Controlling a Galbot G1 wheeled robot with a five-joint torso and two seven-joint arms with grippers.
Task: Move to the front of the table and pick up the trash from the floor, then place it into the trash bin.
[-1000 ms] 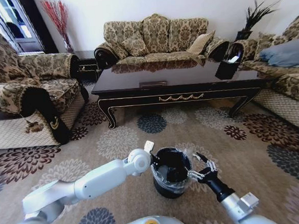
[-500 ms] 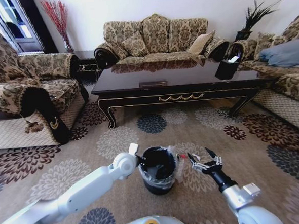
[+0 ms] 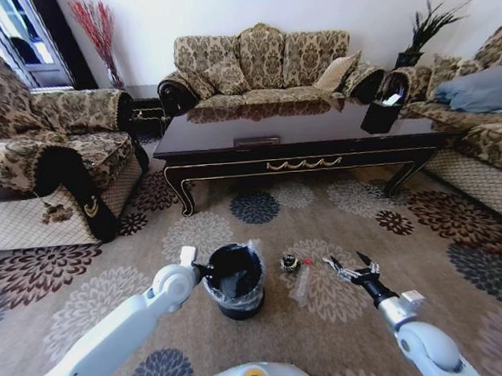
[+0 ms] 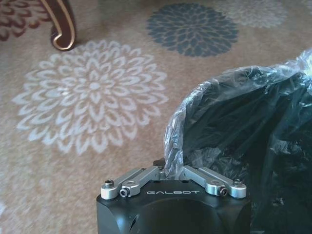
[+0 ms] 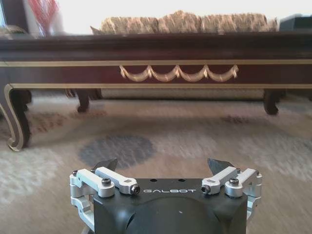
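The trash bin (image 3: 234, 280), a small black bucket with a crinkled clear liner, stands on the patterned carpet in front of the table (image 3: 299, 138). My left gripper (image 3: 205, 268) is shut on its near-left rim; the left wrist view shows the fingers (image 4: 170, 168) pinched on the liner edge of the bin (image 4: 243, 141). A crushed clear bottle with a red cap, the trash (image 3: 295, 268), lies on the carpet just right of the bin. My right gripper (image 3: 351, 269) hovers open and low beside it, facing the table's gold-trimmed apron (image 5: 178, 73); its jaws (image 5: 163, 165) hold nothing.
A patterned armchair (image 3: 53, 157) stands at the left, a sofa (image 3: 265, 63) behind the table and another (image 3: 478, 140) at the right. A black angular holder (image 3: 381, 112) with white paper sits on the table's right end. Open carpet lies around the bin.
My left arm has drawn the bin leftward and farther from me. The right gripper has swung right and lower, away from the bin. The bottle now shows on the carpet.
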